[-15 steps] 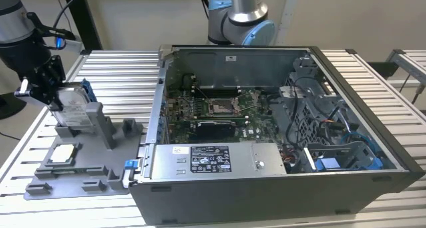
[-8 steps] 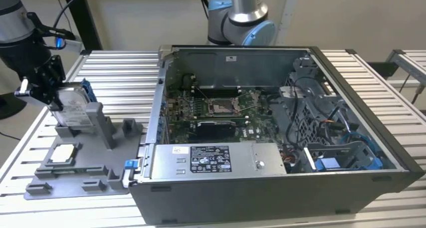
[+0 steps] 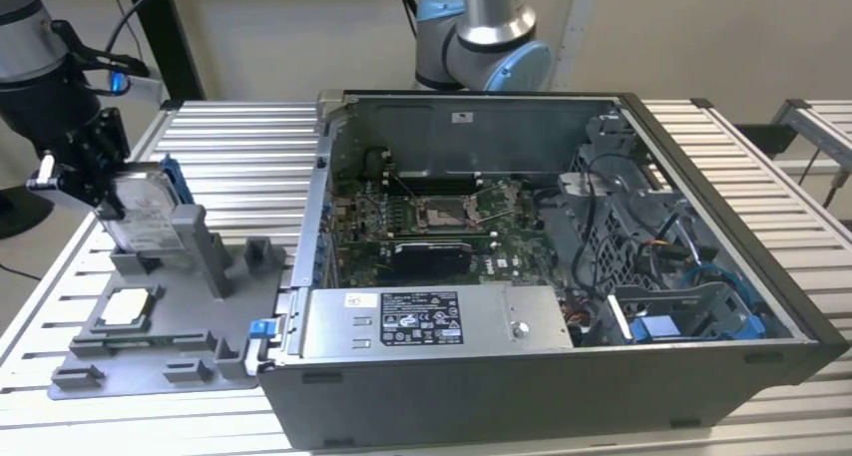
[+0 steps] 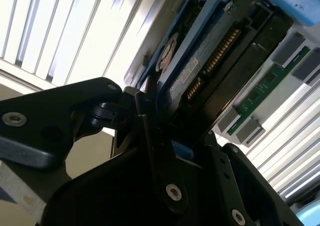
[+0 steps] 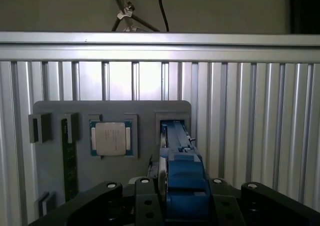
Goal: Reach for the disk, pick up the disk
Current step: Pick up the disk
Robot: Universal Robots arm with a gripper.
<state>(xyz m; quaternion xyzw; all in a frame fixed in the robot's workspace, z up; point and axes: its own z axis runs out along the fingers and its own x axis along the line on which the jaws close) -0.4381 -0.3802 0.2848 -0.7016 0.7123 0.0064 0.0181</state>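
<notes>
I judge the reach done and the pick-up in hand. In the exterior view my gripper [image 3: 100, 192] is at the exterior view's left, over the grey fixture tray [image 3: 160, 361], which lies just beside the open computer case [image 3: 533, 376]. The disk [image 3: 144, 212] stands on edge in the tray's upright stand [image 3: 196, 238], and the gripper is clamped on its upper part. In the first wrist view the blue carrier frame of the disk [image 5: 182, 151] sits squeezed between the black fingers [image 5: 146, 196]. In the second wrist view one finger [image 4: 150, 136] presses against the disk [image 4: 210, 70].

The disk's lower edge is down at the stand, and I cannot tell whether it has cleared the slot.

As I see it, lifting it out calls for a straight pull along the slot without tilting. The white-topped chip [image 3: 127, 304] lies in its pocket on the tray, nearer the camera than the stand.
</notes>
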